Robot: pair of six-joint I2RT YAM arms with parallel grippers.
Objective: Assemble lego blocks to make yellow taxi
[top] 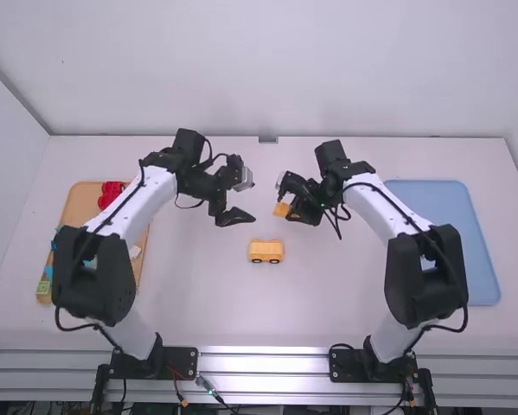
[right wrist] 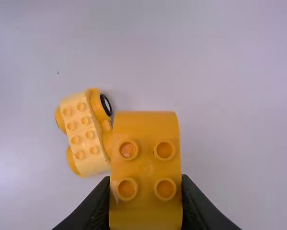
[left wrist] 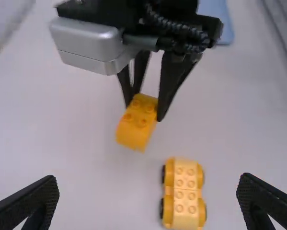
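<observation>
Two yellow LEGO pieces lie between the arms: a wheeled car base (left wrist: 185, 194), studs up on the white table (top: 202, 298), and a four-stud block (right wrist: 147, 160) in the grip of the right gripper (top: 291, 213). The block is a warm orange-yellow, smooth and glossy, with softly rounded ends; its studs stand two by two, each a raised ring around a sunken middle. The right gripper's black fingers are closed onto its opposite sides, and the high view shows it beyond the base, the two apart.

The base is long and low, its paler yellow deck bearing eight studs in two rows of four. Deeper yellow fenders bulge roundly along both sides, over black wheels with light hubs.

The left gripper (top: 235, 216) has its dark, ridged fingers spread wide, holding nothing; the high view places it to the left of the block, just beyond the base.

Over at the left, a tan tray (top: 87, 190) with rounded corners holds a bright red piece (top: 110, 193) and a green block (top: 43, 287). At the right sits a flat, matte blue tray (top: 431, 199), partly behind the right arm.
</observation>
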